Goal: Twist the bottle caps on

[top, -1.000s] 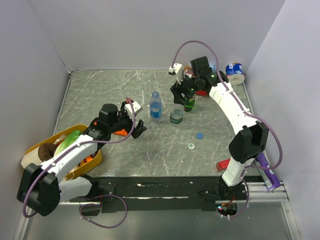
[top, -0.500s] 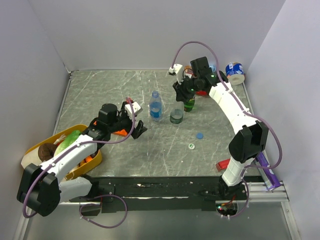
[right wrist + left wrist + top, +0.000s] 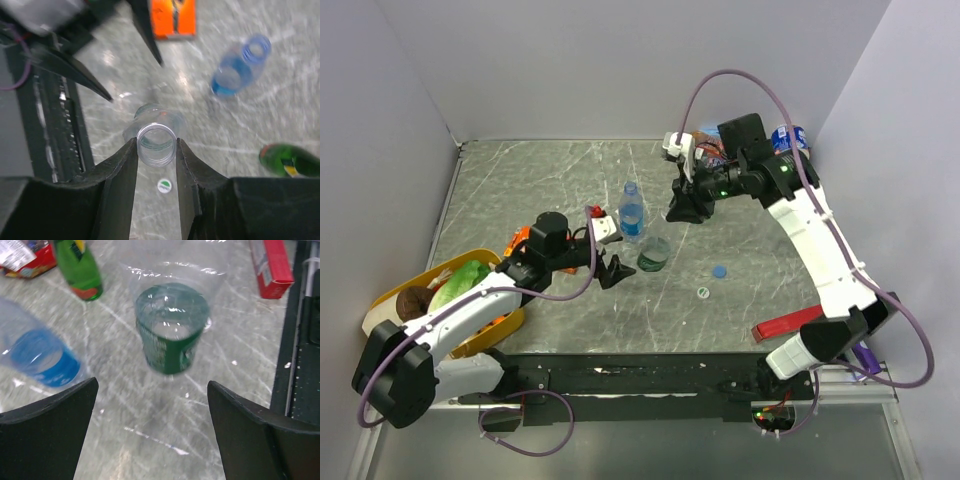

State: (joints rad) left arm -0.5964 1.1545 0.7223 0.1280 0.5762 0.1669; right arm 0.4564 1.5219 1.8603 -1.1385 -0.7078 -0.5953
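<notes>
Our right hand (image 3: pixel 156 144) clenched the clear round rim of the transparent green cup (image 3: pixel 172 335) beside the blue-labelled water bottle (image 3: pixel 631 212). Our left hand (image 3: pixel 152 430) gaped open. A flat blue cap (image 3: pixel 719 270) and a green-rimmed cap (image 3: pixel 702 292) lay right of that bottle on the veined counter (image 3: pixel 520 190).

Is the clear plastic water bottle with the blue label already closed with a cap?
No, the clear plastic water bottle shows an open, capless mouth in the right wrist view.
</notes>
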